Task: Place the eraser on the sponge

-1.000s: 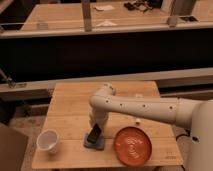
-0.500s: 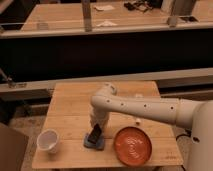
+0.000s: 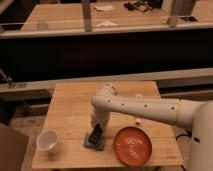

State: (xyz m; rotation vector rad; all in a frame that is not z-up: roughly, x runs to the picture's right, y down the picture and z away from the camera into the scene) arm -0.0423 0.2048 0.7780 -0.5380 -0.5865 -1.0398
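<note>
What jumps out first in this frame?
The white arm reaches across the wooden table, its gripper down at the black eraser, which stands on the blue sponge. An orange plate lies at picture right of them, and a white cup at picture left.

1 bench (image 3: 70, 105) w/ 1 eraser (image 3: 96, 133), 1 sponge (image 3: 90, 145), 1 orange plate (image 3: 132, 145), 1 white cup (image 3: 48, 140), + 1 gripper (image 3: 96, 126) down at the eraser, just above the sponge.
</note>
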